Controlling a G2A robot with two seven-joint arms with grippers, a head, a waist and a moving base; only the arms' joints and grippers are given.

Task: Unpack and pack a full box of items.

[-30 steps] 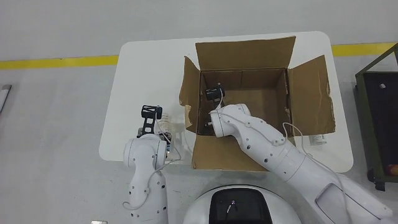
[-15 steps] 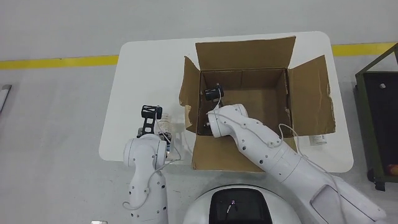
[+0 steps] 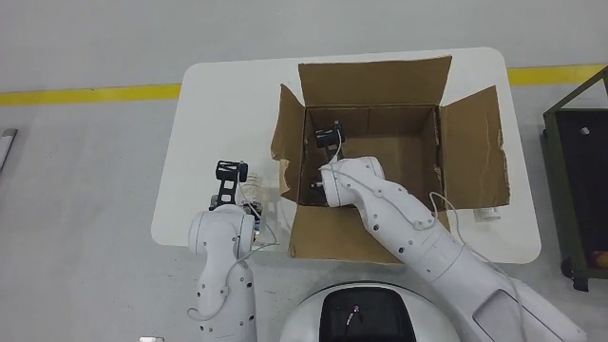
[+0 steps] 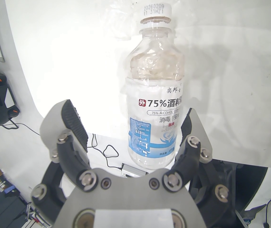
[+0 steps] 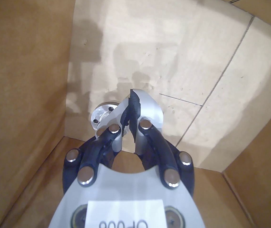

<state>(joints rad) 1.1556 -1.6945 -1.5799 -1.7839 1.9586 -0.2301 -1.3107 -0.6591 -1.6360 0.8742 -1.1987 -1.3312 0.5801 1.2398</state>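
Unpacking was judged nearly complete: the bottle (image 4: 153, 100) lay on the table (image 3: 228, 114) between the left gripper's (image 4: 129, 112) wide-open jaws, ungripped, while the right gripper (image 5: 132, 103), jaws closed on nothing, stood in the box (image 3: 375, 85) beside one metal flange (image 5: 101, 113); repacking outstanding.

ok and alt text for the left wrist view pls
The left gripper is open, its two fingers on either side of the lower half of a clear bottle, which sits closer to one finger than to the other. The bottle has a white cap pointing away from the gripper and a printed label, and is seen against the white table.
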